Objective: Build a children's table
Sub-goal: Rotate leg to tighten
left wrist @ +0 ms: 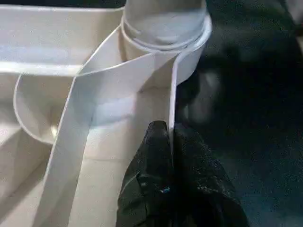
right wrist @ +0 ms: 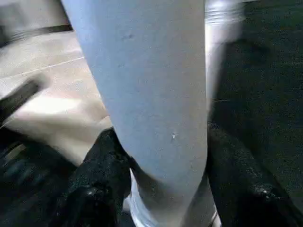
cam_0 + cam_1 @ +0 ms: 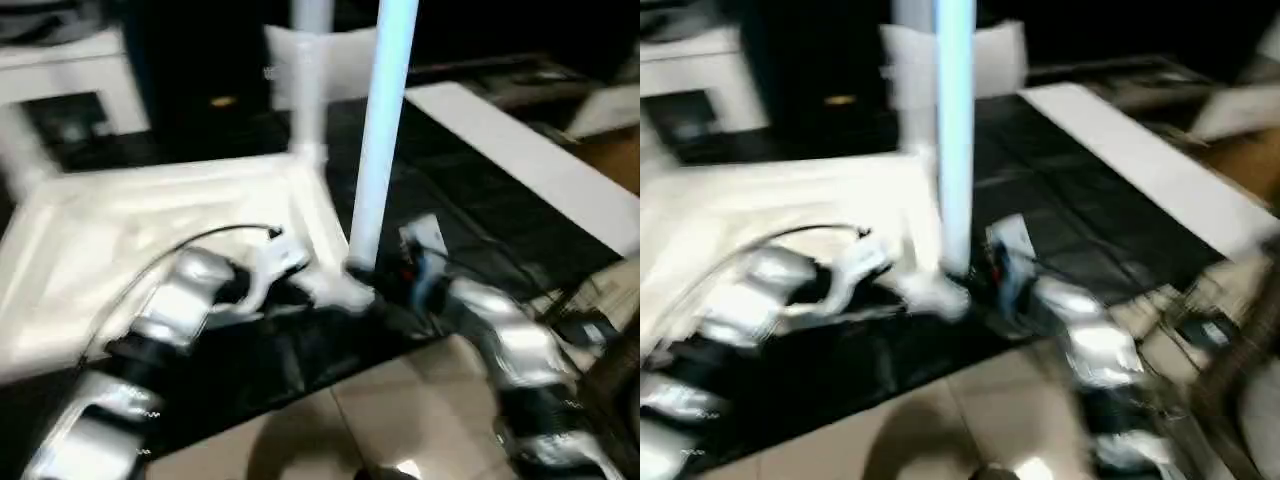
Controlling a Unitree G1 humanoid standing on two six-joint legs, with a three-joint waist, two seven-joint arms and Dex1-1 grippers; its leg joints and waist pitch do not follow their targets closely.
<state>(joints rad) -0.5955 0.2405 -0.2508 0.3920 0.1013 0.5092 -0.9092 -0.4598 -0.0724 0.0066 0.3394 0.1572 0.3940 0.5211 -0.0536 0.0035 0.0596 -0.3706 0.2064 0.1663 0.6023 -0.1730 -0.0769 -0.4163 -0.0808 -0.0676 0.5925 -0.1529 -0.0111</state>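
Nearest to us, beyond the pale floor tiles (image 3: 400, 420), our two silver forearms reach forward to the near corner of the table top (image 3: 120, 230), which lies upside down on a dark mat (image 3: 470, 200), its ribbed underside facing up.

Our left claw (image 1: 168, 137) has its fingers pressed together on the thin rim of the top, just beside the round corner socket (image 1: 189, 56). Our right claw (image 2: 163, 156) is half spread around the near leg (image 3: 385, 130), with one black finger (image 2: 102, 175) on each side of the tube, low down where the leg enters the socket. This leg stands almost upright.

Farther away, a second leg (image 3: 312, 90) stands already in the far corner socket. Behind it we see a white pillow (image 3: 340, 60) and, at the far left, a white cabinet (image 3: 70, 80).

We judge that the near leg is not yet fully seated. If the right claw pushes while the leg is a little tilted, the leg can jam in the socket or jump out. If the left claw slips from the thin rim, the top may slide on the mat.
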